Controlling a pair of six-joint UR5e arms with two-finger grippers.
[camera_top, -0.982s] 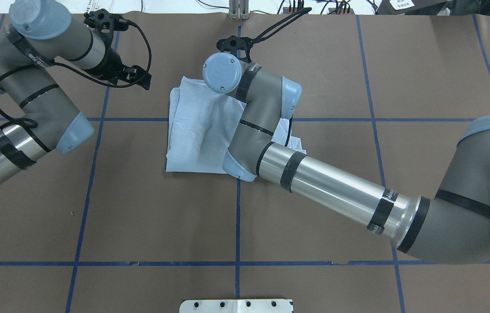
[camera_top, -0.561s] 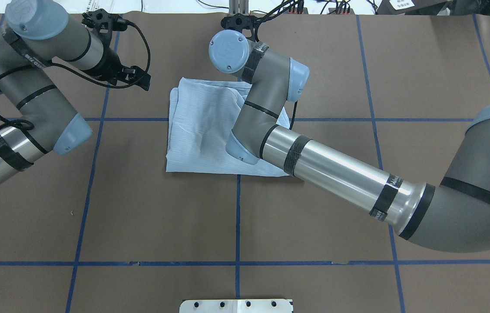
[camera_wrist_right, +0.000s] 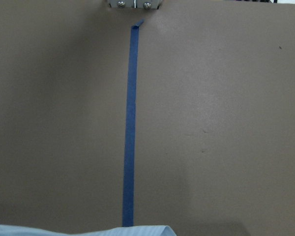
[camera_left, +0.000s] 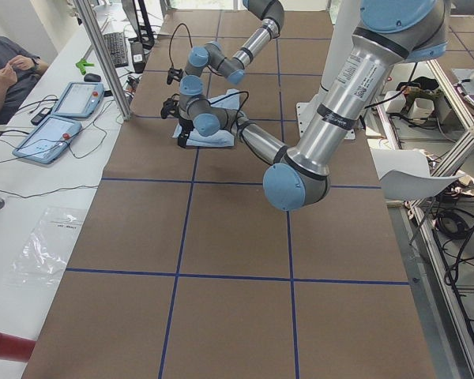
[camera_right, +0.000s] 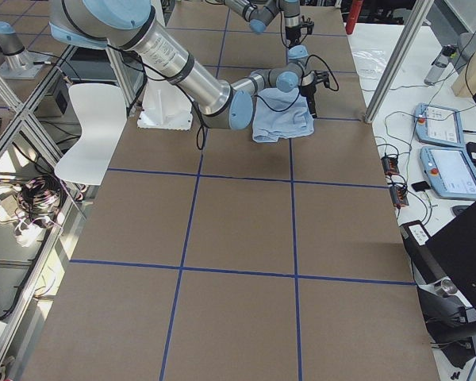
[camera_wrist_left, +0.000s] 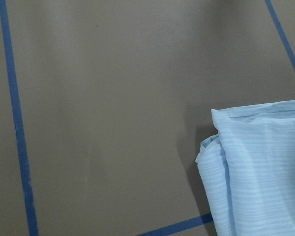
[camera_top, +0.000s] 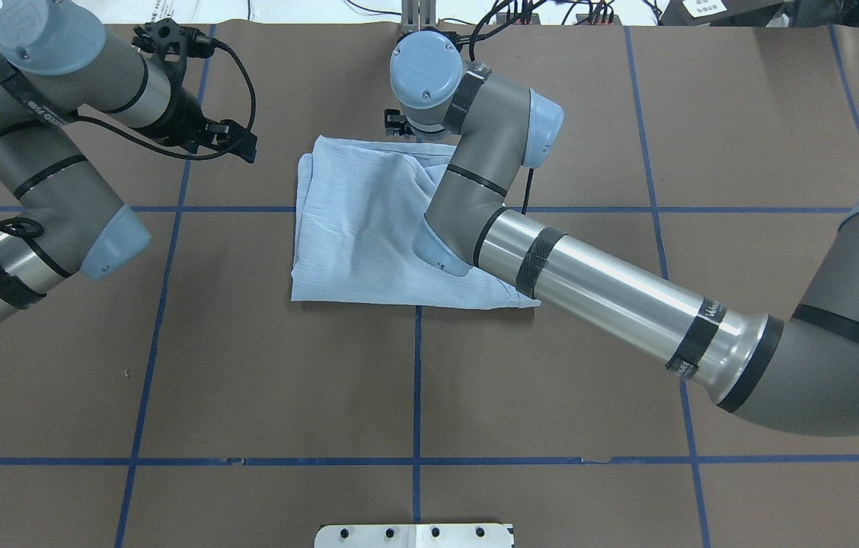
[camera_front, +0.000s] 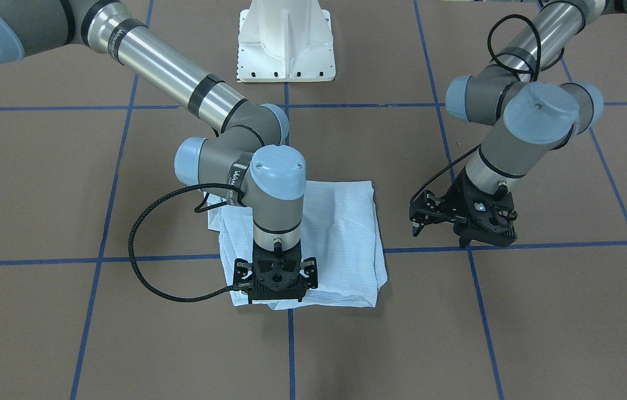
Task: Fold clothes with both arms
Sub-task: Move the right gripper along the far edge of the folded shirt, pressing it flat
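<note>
Folded shirt [camera_top: 357, 221] lies flat — long axis running left-right.

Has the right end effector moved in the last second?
Yes. In the overhead view the right end effector has moved away from the robot, toward the table's far edge, and slightly rightward relative to the central blue tape line.
</note>
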